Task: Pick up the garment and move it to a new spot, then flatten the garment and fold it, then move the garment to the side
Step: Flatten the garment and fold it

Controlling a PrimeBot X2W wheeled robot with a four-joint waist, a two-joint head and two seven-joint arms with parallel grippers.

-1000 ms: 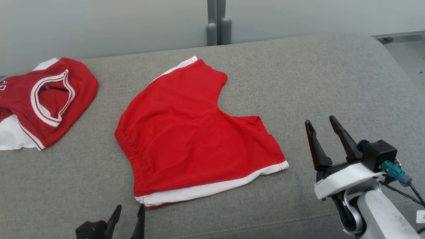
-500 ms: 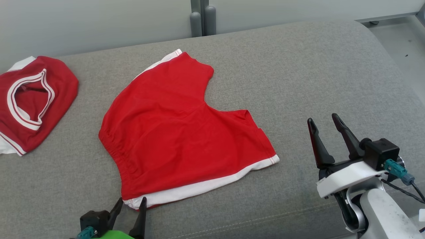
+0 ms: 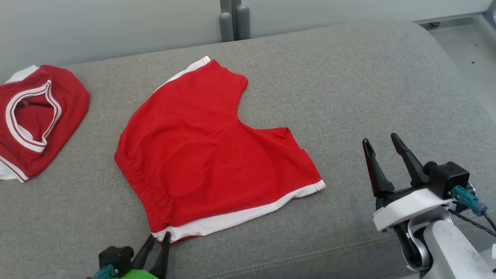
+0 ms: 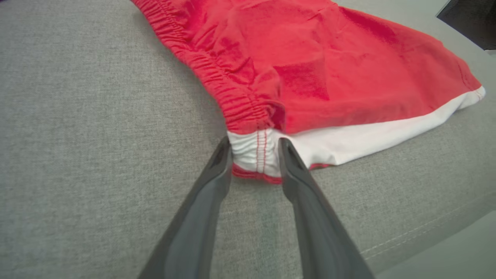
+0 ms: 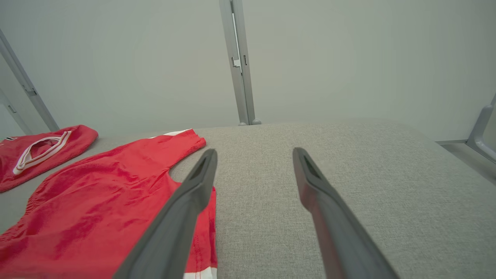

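Observation:
The garment (image 3: 217, 147) is a pair of red shorts with white trim, lying flat on the grey cushion (image 3: 368, 85). My left gripper (image 3: 158, 238) is at its near left corner. In the left wrist view the left gripper (image 4: 255, 149) has its two fingers on either side of the white corner of the garment (image 4: 310, 77), partly closed, with the bunched cloth touching both. The corner still rests on the cushion. My right gripper (image 3: 381, 141) hovers open and empty to the right of the garment, and the right gripper (image 5: 254, 155) points forward over bare cushion.
A second red-and-white top (image 3: 35, 116) lies crumpled at the far left of the cushion. Grey posts (image 3: 232, 19) and a pale wall stand behind. The cushion's rounded right end drops toward the floor (image 3: 465, 46).
The head camera has shifted, so the scene sits further left and higher. My left gripper's fingers have come forward to the garment's near corner and narrowed around it. The right gripper has barely moved.

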